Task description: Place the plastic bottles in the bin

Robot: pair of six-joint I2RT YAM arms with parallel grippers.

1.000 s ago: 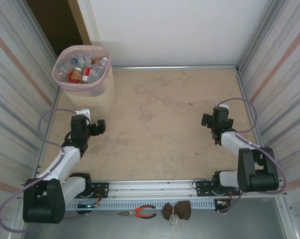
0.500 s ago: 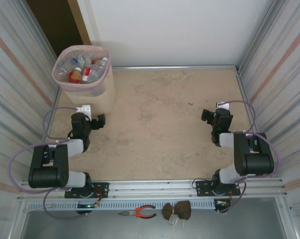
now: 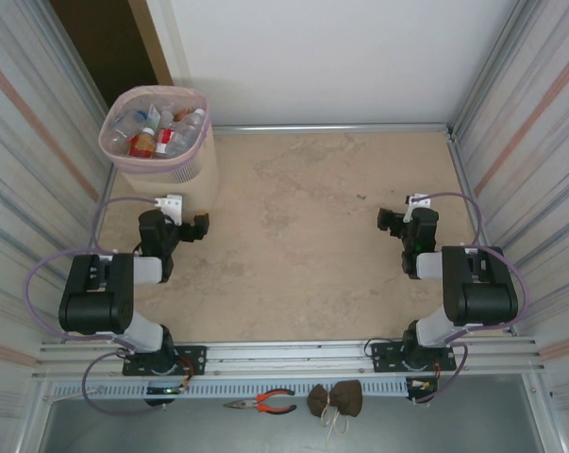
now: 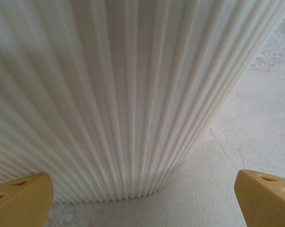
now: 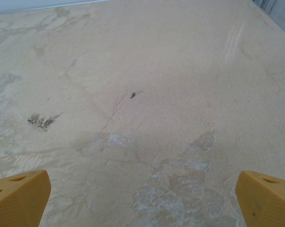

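The bin (image 3: 197, 175) stands in the far left corner, beige and ribbed, with a pale pink liner over its rim. Several plastic bottles (image 3: 159, 132) lie inside it, clear ones with white caps, some showing red or orange. My left gripper (image 3: 185, 225) hovers low just in front of the bin, open and holding nothing. In the left wrist view the bin's ribbed wall (image 4: 133, 94) is very close, and the left gripper (image 4: 142, 203) has its yellow fingertips (image 4: 19, 198) far apart. My right gripper (image 3: 402, 219) is open over bare floor on the right side; the right gripper (image 5: 142, 198) holds nothing.
Corrugated metal walls close in the left and right sides, and a white wall the back. The beige stained floor (image 3: 303, 226) lies between the arms. Red-handled pliers (image 3: 265, 403) and a brown bundle (image 3: 336, 399) rest on the near ledge.
Both arms have edged forward, away from their bases. The left gripper drifted slightly nearer the bin; the right gripper shifted a little left. Both stayed open.
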